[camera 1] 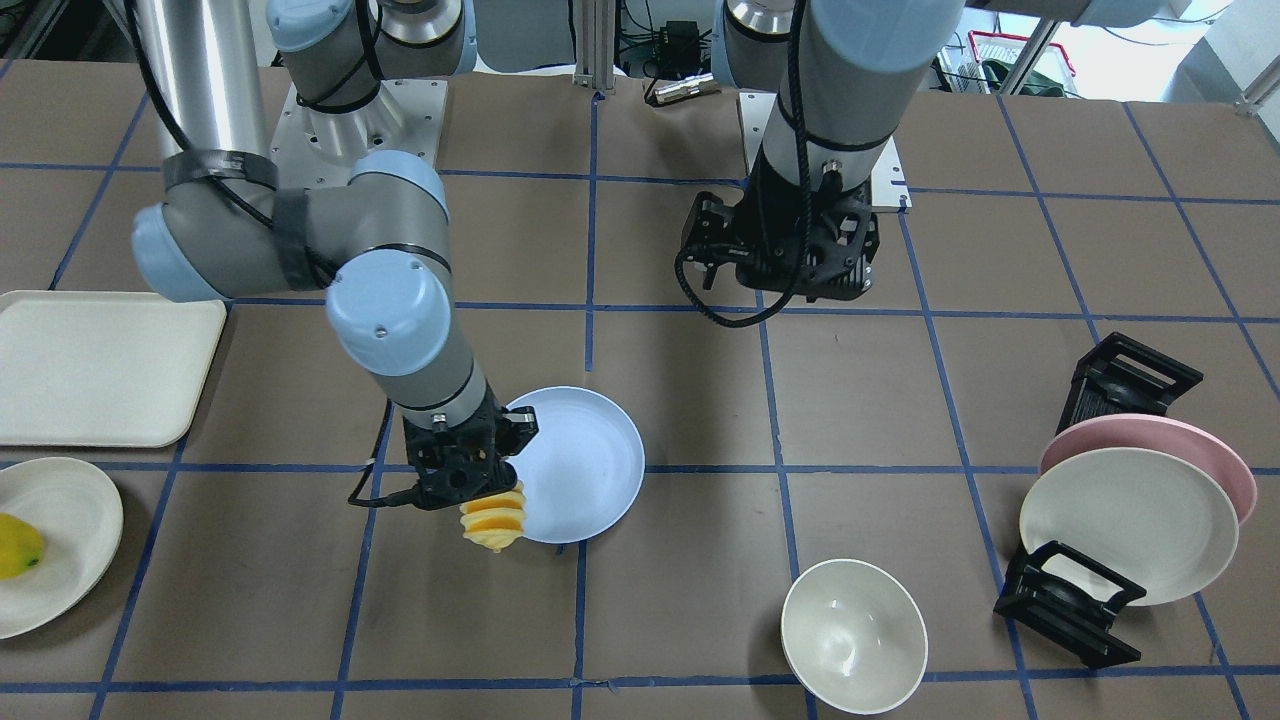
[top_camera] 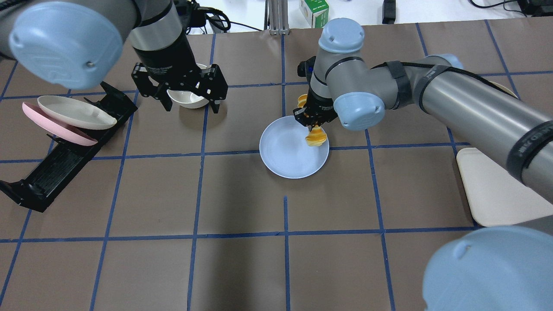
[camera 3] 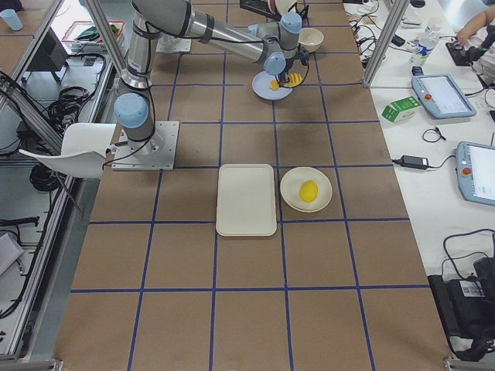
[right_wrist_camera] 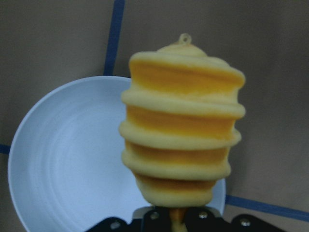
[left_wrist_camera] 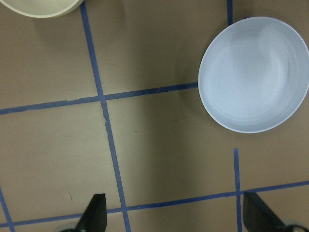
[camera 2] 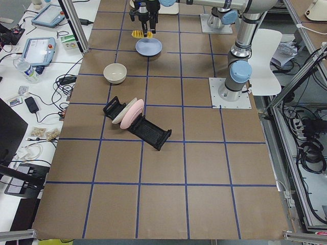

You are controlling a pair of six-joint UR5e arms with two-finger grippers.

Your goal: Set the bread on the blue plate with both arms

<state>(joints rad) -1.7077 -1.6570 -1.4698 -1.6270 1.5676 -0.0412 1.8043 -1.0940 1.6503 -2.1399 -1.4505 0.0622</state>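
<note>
My right gripper [camera 1: 462,478] is shut on one end of the bread [camera 1: 493,520], an orange-yellow sliced loaf with cream edges. The loaf sticks out past the fingers and hangs over the rim of the blue plate [camera 1: 590,450]. In the right wrist view the bread [right_wrist_camera: 183,125] fills the middle, with the blue plate [right_wrist_camera: 63,159] below and to its left. In the overhead view the bread [top_camera: 315,137] is over the blue plate's [top_camera: 285,155] far right rim. My left gripper [top_camera: 190,101] is open and empty, hovering apart from the plate, which shows in the left wrist view [left_wrist_camera: 256,72].
A white bowl [camera 1: 853,635] sits on the table, below my left gripper in the overhead view. A black dish rack [camera 1: 1070,600] holds a pink plate [camera 1: 1150,440] and a cream plate [camera 1: 1130,520]. A cream tray [camera 1: 100,365] and a cream plate [camera 1: 70,510] with a yellow fruit [camera 1: 18,545] lie on my right side.
</note>
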